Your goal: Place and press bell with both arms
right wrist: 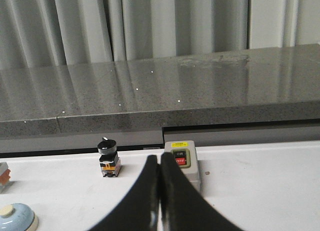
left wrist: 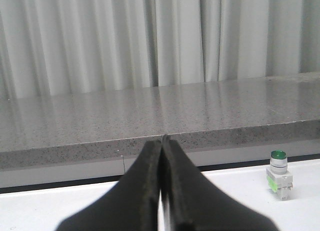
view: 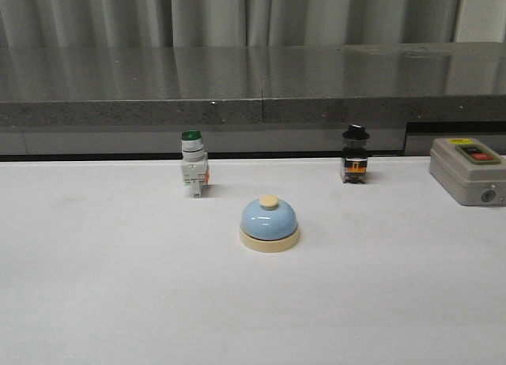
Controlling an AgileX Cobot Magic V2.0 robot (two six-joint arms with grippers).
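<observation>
The light-blue bell (view: 269,222) with a cream base and cream button stands upright near the middle of the white table (view: 118,286). Its edge also shows in the right wrist view (right wrist: 16,218). Neither arm shows in the front view. My left gripper (left wrist: 161,139) is shut and empty, held above the table, pointing at the grey counter. My right gripper (right wrist: 160,158) is shut and empty, with the grey switch box just behind its tips. The bell is well off to the side of the right gripper and out of the left wrist view.
A green-capped white pushbutton (view: 193,161) stands behind the bell to the left, also in the left wrist view (left wrist: 279,168). A black-capped switch (view: 355,154) stands back right, also in the right wrist view (right wrist: 108,158). A grey ON/OFF box (view: 468,170) sits far right. A grey counter (view: 253,84) runs behind.
</observation>
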